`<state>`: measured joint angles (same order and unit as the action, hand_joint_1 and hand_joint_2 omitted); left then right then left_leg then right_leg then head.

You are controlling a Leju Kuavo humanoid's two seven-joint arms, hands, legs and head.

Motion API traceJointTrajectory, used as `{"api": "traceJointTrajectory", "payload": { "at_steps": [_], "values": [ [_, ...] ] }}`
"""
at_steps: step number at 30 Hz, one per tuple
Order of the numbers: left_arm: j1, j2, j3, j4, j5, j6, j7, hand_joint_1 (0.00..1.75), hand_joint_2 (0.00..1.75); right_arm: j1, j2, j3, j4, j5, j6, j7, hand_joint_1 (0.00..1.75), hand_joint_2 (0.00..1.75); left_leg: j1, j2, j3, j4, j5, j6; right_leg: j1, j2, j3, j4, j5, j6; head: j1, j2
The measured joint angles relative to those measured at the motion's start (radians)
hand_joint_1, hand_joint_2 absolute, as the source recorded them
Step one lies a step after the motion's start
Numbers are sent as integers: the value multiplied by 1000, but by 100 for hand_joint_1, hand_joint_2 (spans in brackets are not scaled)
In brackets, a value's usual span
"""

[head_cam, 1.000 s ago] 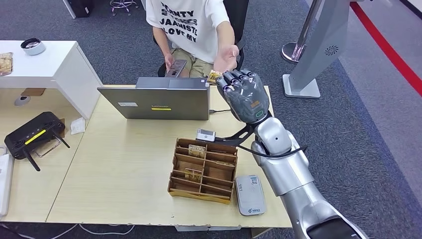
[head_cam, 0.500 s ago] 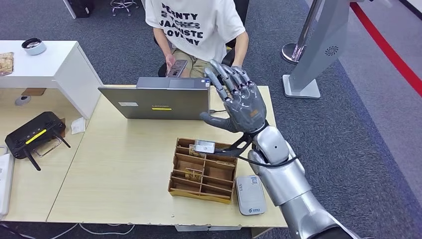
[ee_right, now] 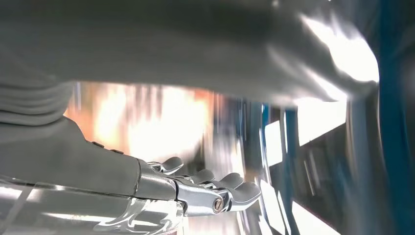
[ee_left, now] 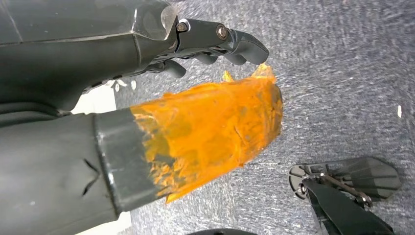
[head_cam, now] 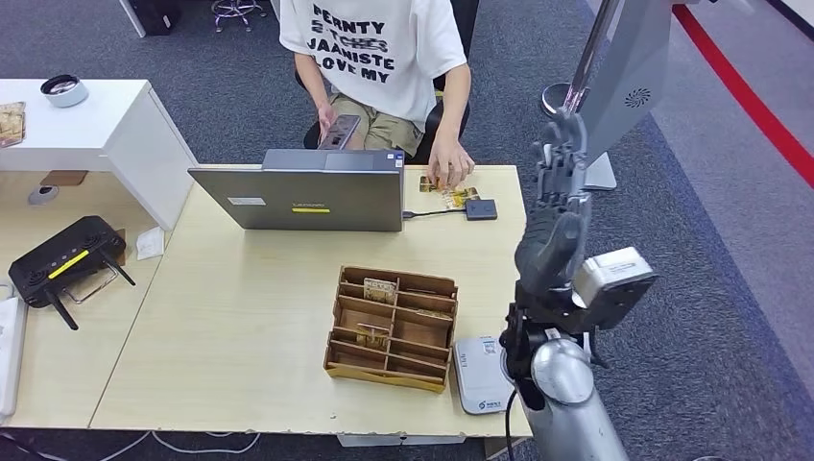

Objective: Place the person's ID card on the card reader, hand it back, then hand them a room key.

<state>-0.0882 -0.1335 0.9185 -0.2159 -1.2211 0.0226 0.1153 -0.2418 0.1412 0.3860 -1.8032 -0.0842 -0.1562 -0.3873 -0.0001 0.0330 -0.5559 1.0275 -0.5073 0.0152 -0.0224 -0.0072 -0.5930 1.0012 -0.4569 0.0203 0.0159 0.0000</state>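
My right hand (head_cam: 554,219) is raised beside the table's right edge, fingers stretched upward and apart, holding nothing; the right wrist view shows the same hand (ee_right: 195,190) blurred. The person's hand (head_cam: 447,170) rests on a yellowish card (head_cam: 461,199) lying at the table's far edge. A grey-white card reader (head_cam: 481,376) lies at the front right of the table. Beside it stands a brown wooden organiser (head_cam: 391,328) with key cards (head_cam: 380,291) in its slots. My left hand (ee_left: 195,122), its thumb wrapped in orange tape, hangs over the carpet with nothing in it.
An open laptop (head_cam: 299,197) faces the person, with a small black box (head_cam: 481,208) on a cable to its right. A black device with antennas (head_cam: 65,257) sits on the left desk beside a white side table (head_cam: 96,125). A grey stand (head_cam: 614,86) rises at the right.
My right hand was stretched out to the person's palm, then opened, drew back and swung up to the right of the table. The person's hand came down onto the card on the table.
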Motion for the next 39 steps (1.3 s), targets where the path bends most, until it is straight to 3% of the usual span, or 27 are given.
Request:
{"api": "traceJointTrajectory", "payload": {
  "at_steps": [2, 5, 7, 11, 18, 30, 31, 33, 34, 35, 37, 38, 39],
  "values": [
    [3, 1, 6, 0, 1, 1, -2, 0, 0, 32, -25, 7, -36, -231, 266, 5, 0, 0, 0, -1, 0, 0, 0, 0, 0, -1, 0, 0, 0, 0, 0, 0],
    [5, 4, 10, 0, -6, -1, -3, 0, 0, 77, -62, 9, -58, -415, 572, 1, 0, 0, 0, -2, 0, 0, 0, 0, 0, -1, 1, 0, 0, 0, 0, 0],
    [5, 5, 11, 0, -11, -3, -4, 0, 0, 103, -80, 9, -62, -447, 684, -1, 0, 0, 0, -2, 0, 0, 0, 0, 0, -1, 1, 0, 0, 0, 0, 0],
    [5, 9, 13, 0, -17, -6, -5, 0, 0, 154, -118, 15, -66, -436, 814, -12, 0, 0, 0, -2, 0, 0, 0, 0, 0, -1, 1, 0, 0, 0, 0, 0],
    [5, 12, 13, 0, -26, -5, -5, 0, 0, 210, -172, 49, -42, -425, 917, -22, 0, 0, 0, -2, 0, 0, 0, 0, 0, -1, 1, 0, 0, 0, 0, 0],
    [5, 16, 13, 0, -28, -4, -3, 0, 0, 232, -200, 80, -2, -426, 930, -22, 0, 0, 0, -2, 0, 0, 0, 0, 0, -1, 1, 0, 0, 0, 0, 0],
    [5, 16, 13, 0, -29, -4, -2, 0, 0, 233, -201, 80, 0, -428, 931, -21, 6, 0, 0, -2, 0, 0, 0, 0, 0, -1, 1, 0, 0, 0, 0, 0],
    [5, 16, 13, 0, -30, -4, -2, 0, 0, 233, -204, 82, 4, -433, 938, -17, 93, 0, 0, -2, 0, 0, 0, 0, 0, -1, 1, 0, 0, 0, 0, 0],
    [5, 16, 13, 0, -31, -4, -1, 3, 0, 233, -206, 84, 7, -434, 942, -16, 127, 0, 0, -2, 0, 0, 0, 0, 0, -1, 1, 0, 0, 0, 0, 0],
    [5, 17, 13, 0, -32, -4, -1, 16, 0, 233, -208, 86, 10, -433, 945, -15, 121, 0, 0, -2, 0, 0, 0, 0, 0, -1, 1, 0, 0, 0, 0, 0],
    [5, 18, 13, 0, -36, -4, 1, 17, 0, 233, -212, 93, 17, -424, 954, -16, 39, 0, 0, -2, 0, 0, 0, 0, 0, -1, 1, 0, 0, 0, 0, 0],
    [5, 18, 13, 0, -38, -4, 2, 14, 0, 232, -215, 96, 21, -418, 958, -18, 40, 0, 0, -2, 0, 0, 0, 0, 0, -1, 1, 0, 0, 0, 0, 0],
    [5, 19, 13, 0, -41, -3, 3, 3, 0, 232, -218, 101, 24, -410, 962, -21, 62, 0, 0, -2, 0, 0, 0, 0, 0, -1, 1, 0, 0, 0, 0, 0]
  ]
}}
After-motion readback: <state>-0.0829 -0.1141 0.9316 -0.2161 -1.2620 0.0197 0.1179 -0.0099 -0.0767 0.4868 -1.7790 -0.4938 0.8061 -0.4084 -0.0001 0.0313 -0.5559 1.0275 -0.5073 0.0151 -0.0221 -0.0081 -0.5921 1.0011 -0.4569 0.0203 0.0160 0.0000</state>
